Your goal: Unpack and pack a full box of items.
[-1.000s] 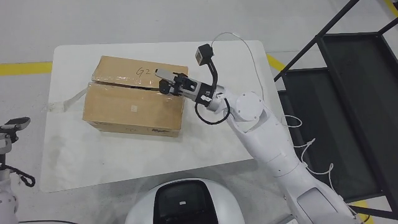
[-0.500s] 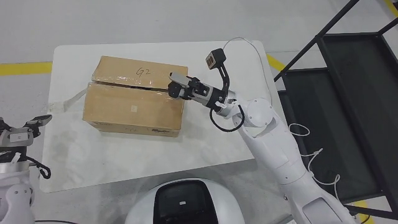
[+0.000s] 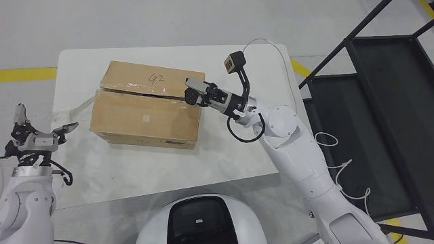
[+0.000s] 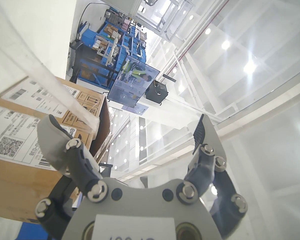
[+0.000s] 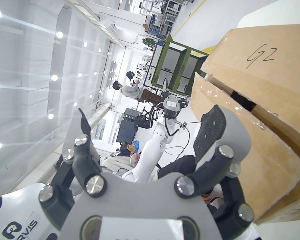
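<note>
A brown cardboard box (image 3: 146,112) marked "G2" sits on the white table (image 3: 230,156), its top flaps closed with a narrow dark gap along the seam (image 5: 242,99). My right gripper (image 3: 192,89) is open at the box's right top edge, one finger (image 5: 211,126) close beside the box (image 5: 265,106). My left gripper (image 3: 41,133) is open off the table's left edge, apart from the box, with nothing between its fingers (image 4: 126,133). The box's labelled side (image 4: 17,131) stands beside it.
A loose strip of clear tape (image 3: 71,112) trails from the box's left end over the table. A black metal rack (image 3: 380,108) stands to the right of the table. The table's front part is bare.
My left arm has lowered at the table's left edge and turned its open gripper toward the box. The right gripper shifted slightly to the right along the box edge, then held still.
</note>
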Motion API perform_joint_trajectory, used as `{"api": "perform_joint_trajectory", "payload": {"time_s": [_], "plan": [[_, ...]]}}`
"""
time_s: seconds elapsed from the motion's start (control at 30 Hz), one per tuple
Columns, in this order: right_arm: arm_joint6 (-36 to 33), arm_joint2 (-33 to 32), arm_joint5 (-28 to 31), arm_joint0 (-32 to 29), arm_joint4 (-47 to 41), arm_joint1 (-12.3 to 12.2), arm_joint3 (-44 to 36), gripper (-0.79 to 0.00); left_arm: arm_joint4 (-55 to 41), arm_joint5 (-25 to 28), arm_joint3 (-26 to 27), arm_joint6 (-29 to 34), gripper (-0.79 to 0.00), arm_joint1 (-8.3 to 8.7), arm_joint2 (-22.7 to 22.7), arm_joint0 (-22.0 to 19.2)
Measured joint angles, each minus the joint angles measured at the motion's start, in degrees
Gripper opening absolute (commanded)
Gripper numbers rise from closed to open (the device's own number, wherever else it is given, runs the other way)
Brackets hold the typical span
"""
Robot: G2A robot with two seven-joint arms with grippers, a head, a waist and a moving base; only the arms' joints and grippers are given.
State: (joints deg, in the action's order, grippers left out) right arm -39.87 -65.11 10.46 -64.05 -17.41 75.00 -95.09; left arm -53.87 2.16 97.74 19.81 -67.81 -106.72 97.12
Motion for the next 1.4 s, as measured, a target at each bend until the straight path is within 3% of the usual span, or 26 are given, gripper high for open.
{"api": "perform_joint_trajectory", "payload": {"time_s": [0.2,0.43,0.77,1.03,1.1,1.2,1.27,1.4], "plan": [[-0.01,0.00,0.00,0.00,-0.04,0.00,-0.01,0.000,-3.11,1.36,-3.77,-0.07,0.000,-0.72,2.72,-0.20],[-0.01,0.00,0.00,0.00,-0.04,0.00,-0.01,0.000,-4.01,1.87,-9.13,-3.00,0.000,-1.20,4.41,-3.40],[-0.01,0.00,0.00,0.00,-0.04,0.00,0.00,0.000,6.39,-2.12,-10.25,-13.38,0.000,-1.03,5.65,-8.42],[-0.01,0.00,0.00,0.00,-0.04,0.00,0.00,0.000,11.61,-5.45,-12.34,-16.62,0.000,-1.14,8.01,-12.29],[-0.01,0.00,0.00,0.00,-0.04,0.00,0.00,0.000,11.76,-5.55,-13.43,-16.95,-0.203,-1.24,8.43,-13.52],[-0.01,0.00,0.00,0.00,-0.04,0.00,0.00,0.000,11.24,-5.05,-15.21,-16.81,-0.212,-1.39,8.78,-15.11],[-0.01,0.00,0.00,0.00,-0.04,0.00,0.00,0.000,11.07,-4.76,-16.58,-16.58,-0.299,-1.43,8.74,-16.12],[-0.01,0.00,0.00,0.00,-0.04,0.00,0.00,0.000,10.76,-3.60,-18.78,-16.63,-0.360,-1.46,7.91,-17.34]]}}
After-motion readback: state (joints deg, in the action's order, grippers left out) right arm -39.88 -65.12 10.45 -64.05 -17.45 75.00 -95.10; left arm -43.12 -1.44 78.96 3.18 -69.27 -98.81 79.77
